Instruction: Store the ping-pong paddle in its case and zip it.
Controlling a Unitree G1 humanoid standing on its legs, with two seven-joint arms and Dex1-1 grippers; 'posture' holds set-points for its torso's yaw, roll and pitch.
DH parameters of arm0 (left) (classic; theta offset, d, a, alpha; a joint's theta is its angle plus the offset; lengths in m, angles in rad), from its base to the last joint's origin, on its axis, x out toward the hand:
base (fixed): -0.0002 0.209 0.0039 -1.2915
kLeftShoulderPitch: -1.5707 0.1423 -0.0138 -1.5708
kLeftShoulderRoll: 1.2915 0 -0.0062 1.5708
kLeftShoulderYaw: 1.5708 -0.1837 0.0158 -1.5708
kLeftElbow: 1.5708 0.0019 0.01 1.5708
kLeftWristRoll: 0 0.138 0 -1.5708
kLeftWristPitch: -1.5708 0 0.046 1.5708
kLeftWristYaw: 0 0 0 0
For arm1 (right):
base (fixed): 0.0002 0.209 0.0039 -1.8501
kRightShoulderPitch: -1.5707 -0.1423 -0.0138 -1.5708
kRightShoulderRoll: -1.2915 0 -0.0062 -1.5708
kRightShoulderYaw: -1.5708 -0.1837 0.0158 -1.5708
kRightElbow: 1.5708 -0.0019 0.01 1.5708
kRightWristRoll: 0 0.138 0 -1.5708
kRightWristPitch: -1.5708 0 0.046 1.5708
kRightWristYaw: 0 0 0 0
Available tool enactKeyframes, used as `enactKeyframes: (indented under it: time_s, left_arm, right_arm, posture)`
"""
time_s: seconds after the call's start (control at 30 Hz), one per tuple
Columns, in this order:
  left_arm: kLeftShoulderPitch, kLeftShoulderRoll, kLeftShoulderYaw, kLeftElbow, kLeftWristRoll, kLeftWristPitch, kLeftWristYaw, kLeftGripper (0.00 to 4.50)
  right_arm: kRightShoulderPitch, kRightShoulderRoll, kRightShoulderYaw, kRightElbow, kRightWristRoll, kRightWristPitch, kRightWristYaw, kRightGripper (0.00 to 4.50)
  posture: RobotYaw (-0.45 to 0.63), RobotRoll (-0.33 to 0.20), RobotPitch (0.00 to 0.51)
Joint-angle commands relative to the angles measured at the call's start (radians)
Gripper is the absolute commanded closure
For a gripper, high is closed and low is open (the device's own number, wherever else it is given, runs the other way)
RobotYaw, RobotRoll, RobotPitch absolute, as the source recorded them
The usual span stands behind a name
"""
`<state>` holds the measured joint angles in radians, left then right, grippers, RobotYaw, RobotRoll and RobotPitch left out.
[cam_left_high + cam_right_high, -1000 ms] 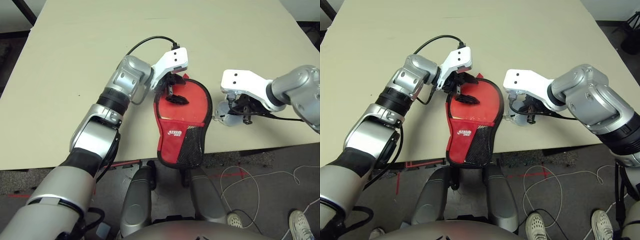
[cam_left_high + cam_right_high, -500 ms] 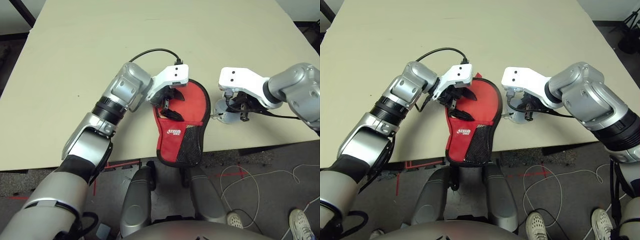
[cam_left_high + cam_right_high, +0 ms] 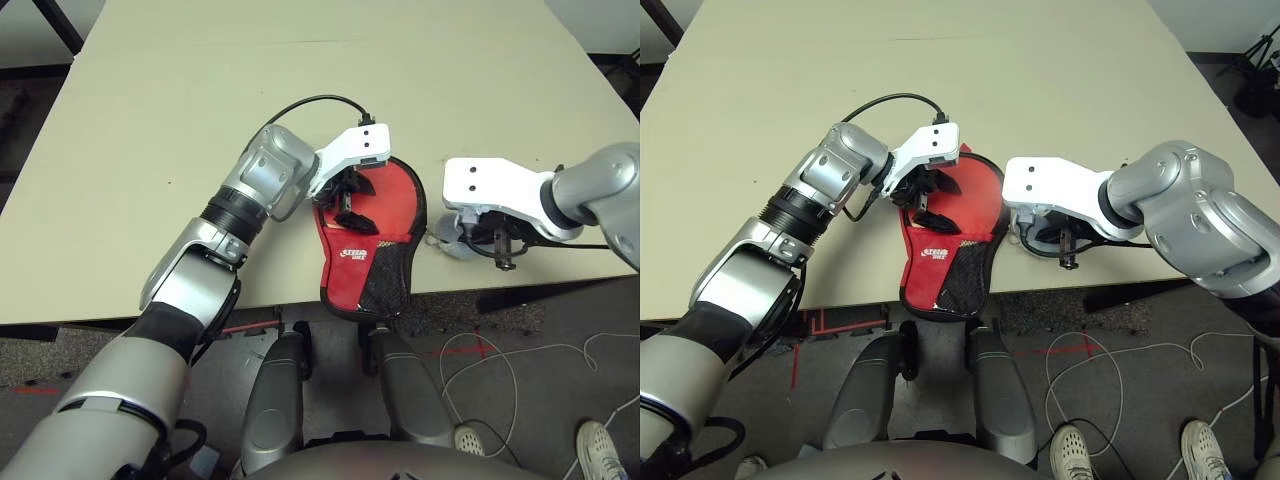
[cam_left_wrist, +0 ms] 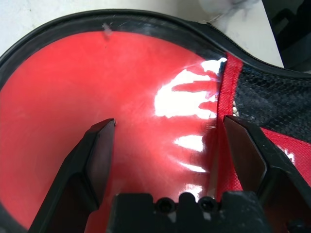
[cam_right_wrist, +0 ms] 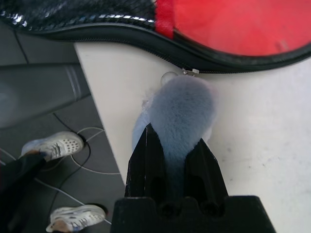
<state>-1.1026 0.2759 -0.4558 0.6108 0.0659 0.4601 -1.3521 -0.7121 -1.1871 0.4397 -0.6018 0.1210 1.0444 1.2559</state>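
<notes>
We see the case [image 3: 368,245] at the table's [image 3: 180,130] lower centre edge, overhanging it. A fluffy charm [image 3: 452,238] lies just right of it.

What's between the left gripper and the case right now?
Nothing visible: the open left gripper hangs right over the red face of the case. The right gripper pinches the grey furry zipper pull beside it.

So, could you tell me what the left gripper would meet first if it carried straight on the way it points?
Most likely the case: the left gripper is open with glossy red case face directly ahead between its fingers. The remaining gap is hard to judge.
</notes>
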Motion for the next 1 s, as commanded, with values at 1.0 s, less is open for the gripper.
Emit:
enactKeyframes:
  time_s: [1.0]
  left_arm:
    - [0.034, -0.013, -0.068, 0.152, 0.086, -0.002, 0.045, 0.0]
  right_arm:
    - [0.283, -0.009, 0.074, -0.181, 0.01, -0.223, 0.059, 4.36]
  posture:
    - [-0.08, 0.0, 0.293]
